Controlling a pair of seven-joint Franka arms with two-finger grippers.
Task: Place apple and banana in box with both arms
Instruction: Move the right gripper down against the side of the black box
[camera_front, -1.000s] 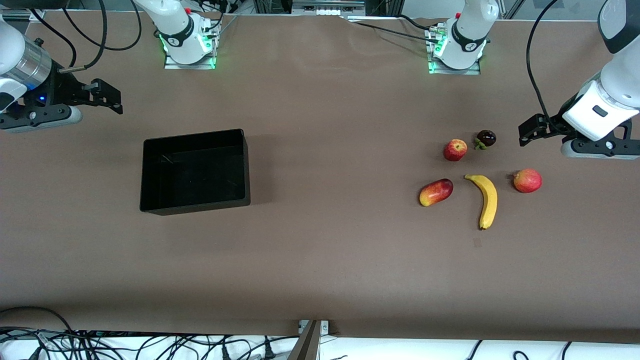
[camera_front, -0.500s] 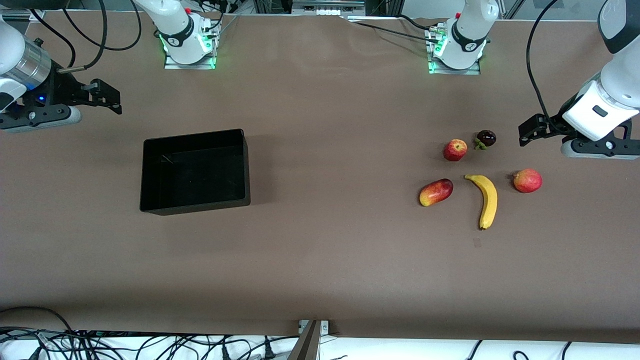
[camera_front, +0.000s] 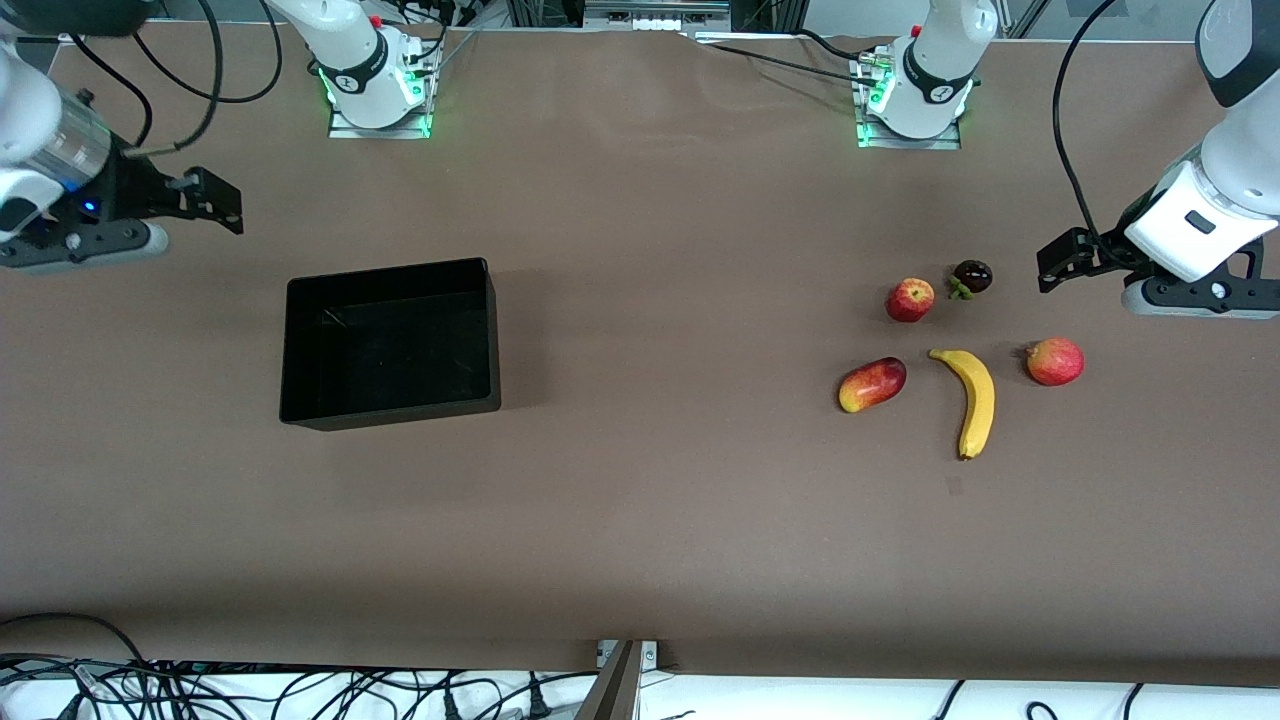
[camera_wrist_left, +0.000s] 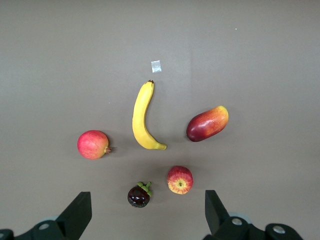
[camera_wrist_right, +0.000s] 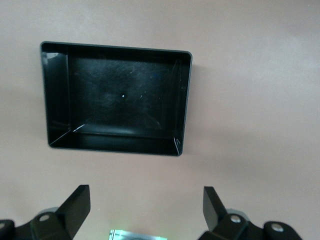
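Brown counter (camera_front: 640, 520) first: the box (camera_front: 390, 408), black and with nothing in it, sits toward the right arm's end, well apart from the fruit toward the left arm's end. There the banana (camera_front: 975, 400) lies between the mango-like fruit (camera_front: 872, 384) and the red-orange fruit (camera_front: 1055, 361), the apple (camera_front: 910, 299) farther from the front camera beside a small dark fruit (camera_front: 971, 277). The right gripper (camera_front: 212, 200) hangs over that end's bare edge and the left gripper (camera_front: 1062, 260) near the dark fruit, both with jaws spread wide, gripping nothing

Red apple (camera_front: 910, 299), yellow banana (camera_front: 973, 399), empty black box (camera_front: 291, 350)
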